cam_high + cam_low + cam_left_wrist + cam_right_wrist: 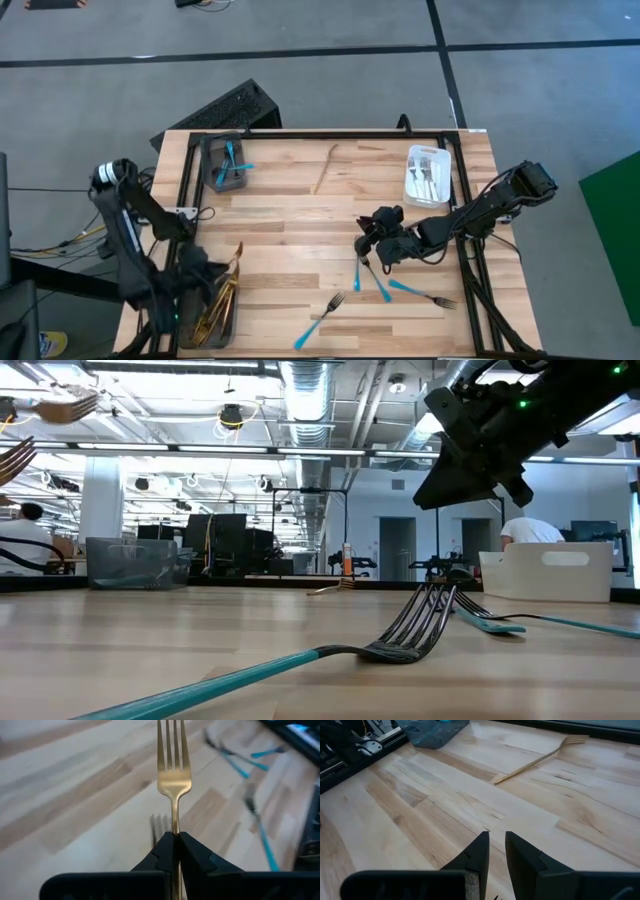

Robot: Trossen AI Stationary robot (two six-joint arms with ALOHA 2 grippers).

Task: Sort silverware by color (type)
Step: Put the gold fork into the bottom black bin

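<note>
- Left pincer (pixel 175 840) clamped on gold fork (pixel 173 775), up over the near-left table corner by the grey tray (pixel 222 318) of gold pieces.
- Thin grip on the stem: could twist or slip, could land off the tray.
- Right pincer (pixel 496 845) empty, narrowly parted, well above the turquoise-handled forks (pixel 372 277) at mid-right; could nudge them together.
- Loose gold fork (pixel 540 759) alone on the far table.
- White tray (pixel 428 177) contents hard to read; right fingertips hidden from above.
</note>
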